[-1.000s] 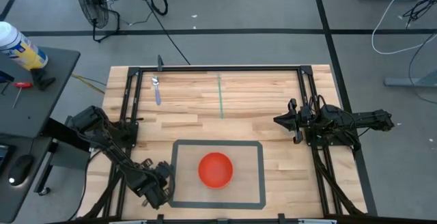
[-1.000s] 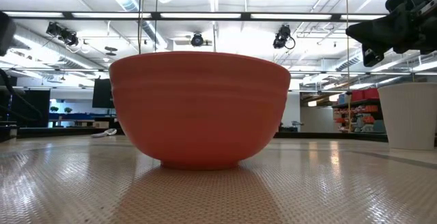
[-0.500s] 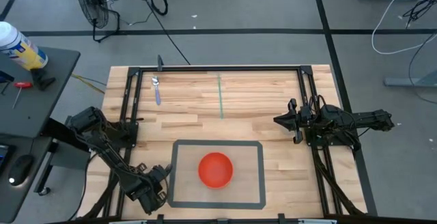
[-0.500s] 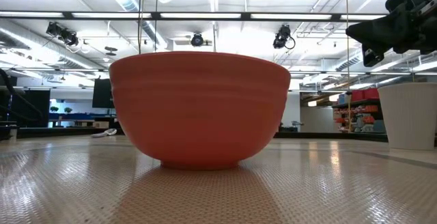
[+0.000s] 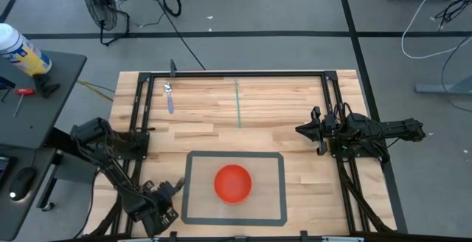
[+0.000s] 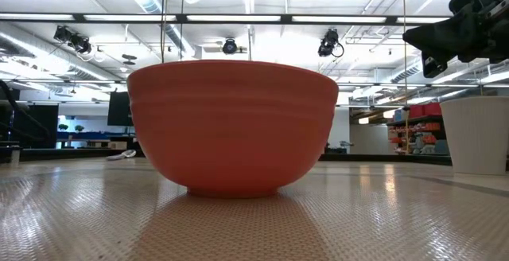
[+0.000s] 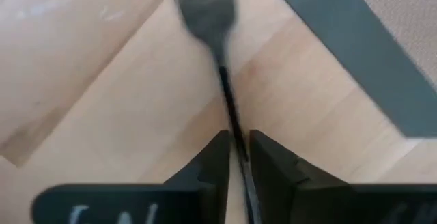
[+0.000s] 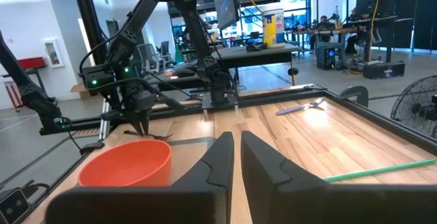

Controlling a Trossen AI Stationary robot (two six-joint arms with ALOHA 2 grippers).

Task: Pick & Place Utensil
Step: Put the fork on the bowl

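My left gripper (image 5: 164, 200) is near the table's near left corner, just left of the grey mat (image 5: 188, 198), and is shut on a dark metal fork (image 7: 205, 19). The gripper also shows in the right wrist view (image 8: 140, 123). A red bowl (image 5: 233, 182) stands on the mat's middle and fills the low view (image 6: 233, 126). A spoon with a blue handle (image 5: 169, 98) lies on the wood at the far left. My right gripper (image 5: 301, 130) hangs over the table's right side, shut and empty. My left gripper pinches the fork's thin handle (image 7: 232, 125) between its two fingers, which lie along the handle. The fork's head (image 7: 201, 5) sticks out past the fingertips over the bare wood beside the mat's corner. Whether the head touches the table, I cannot tell.
A black frame (image 5: 236, 74) runs along the table's far edge and both sides. A green line (image 5: 237, 103) marks the wood at the far middle. Bare wood lies between the mat and the far edge.
My left gripper has drawn back with the fork toward the table's near left corner, away from the mat's left edge. The bowl, the spoon and my right arm have kept still.
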